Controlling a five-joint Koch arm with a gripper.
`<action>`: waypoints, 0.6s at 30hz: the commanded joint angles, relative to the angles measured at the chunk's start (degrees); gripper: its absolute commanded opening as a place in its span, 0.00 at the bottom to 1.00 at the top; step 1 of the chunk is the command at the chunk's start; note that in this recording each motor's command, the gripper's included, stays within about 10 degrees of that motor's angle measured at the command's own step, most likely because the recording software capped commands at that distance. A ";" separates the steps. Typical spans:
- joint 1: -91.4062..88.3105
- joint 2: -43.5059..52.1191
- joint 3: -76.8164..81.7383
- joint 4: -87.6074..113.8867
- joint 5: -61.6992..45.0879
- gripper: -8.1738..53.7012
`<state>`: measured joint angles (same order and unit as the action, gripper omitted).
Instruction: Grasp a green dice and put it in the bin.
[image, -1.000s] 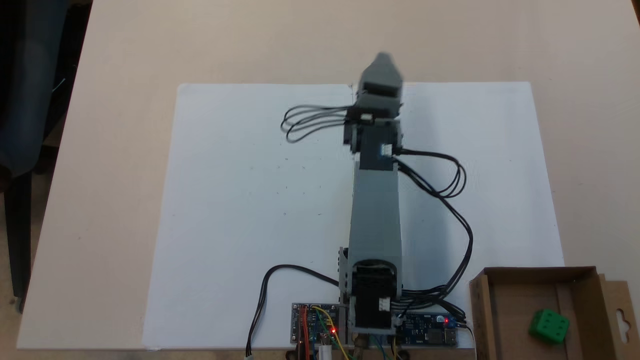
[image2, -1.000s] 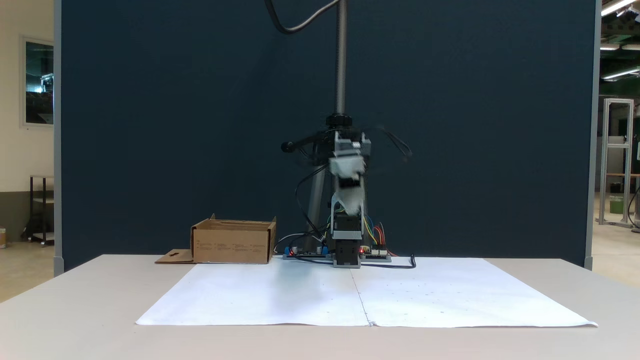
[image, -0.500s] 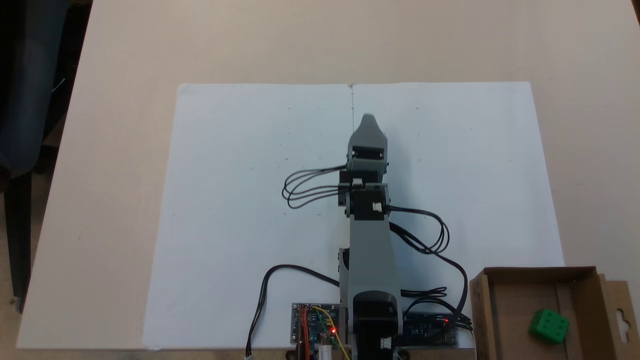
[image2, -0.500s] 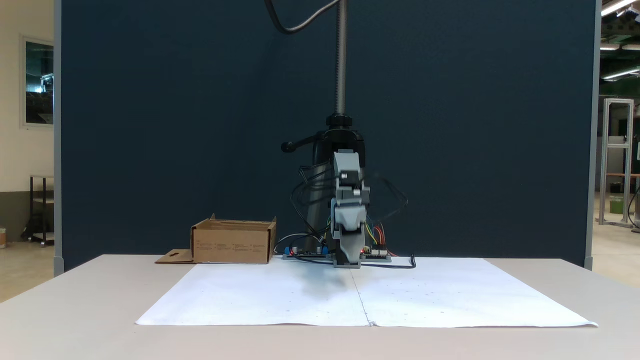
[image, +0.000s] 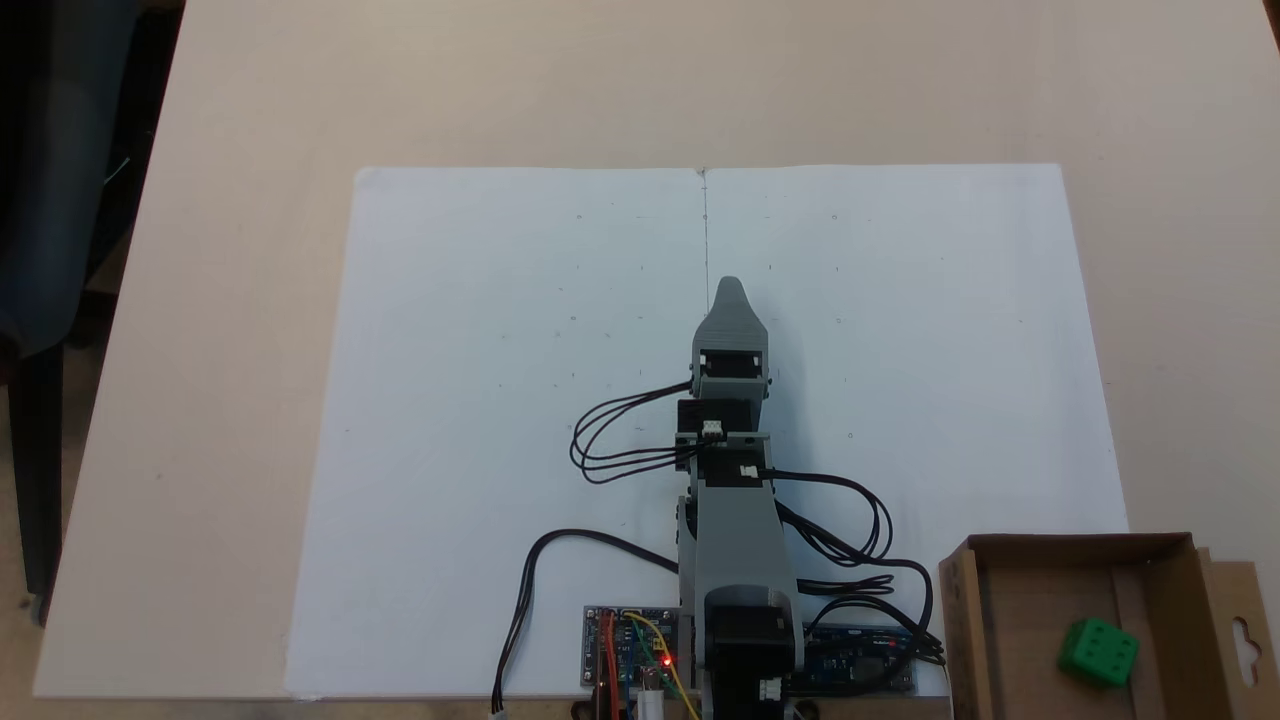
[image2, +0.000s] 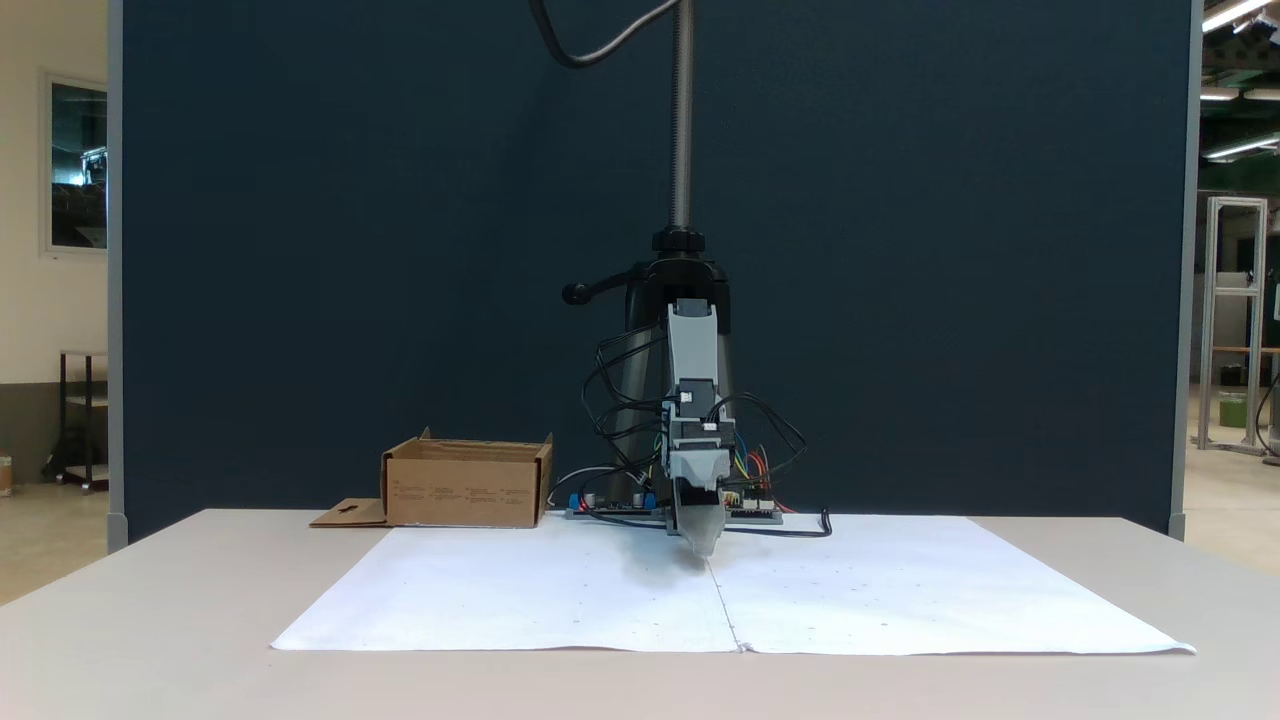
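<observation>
The tabletop (image: 250, 300) is pale beige, and most of its middle is covered by a white sheet (image: 480, 400) with a seam down the centre. At the sheet's near edge in the overhead-looking fixed view stands the grey arm (image: 740, 550), folded forward and low, black cables (image: 620, 450) looping off both sides. The bin (image: 1080, 545), an open cardboard box, sits at the lower right corner there, beside the arm's base. The tool (image: 730, 292) points down at the seam, its tip just above the paper (image2: 703, 545); whether its jaws are apart or together I cannot tell. The dice (image: 1098, 652) lies inside the bin.
</observation>
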<state>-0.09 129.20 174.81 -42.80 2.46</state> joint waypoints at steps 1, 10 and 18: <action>0.79 6.77 4.31 -9.74 -3.25 0.82; 0.97 6.68 4.31 -19.49 -3.43 0.84; 1.05 6.59 4.31 -27.67 -3.16 0.85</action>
<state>0.00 129.20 175.08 -61.61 2.46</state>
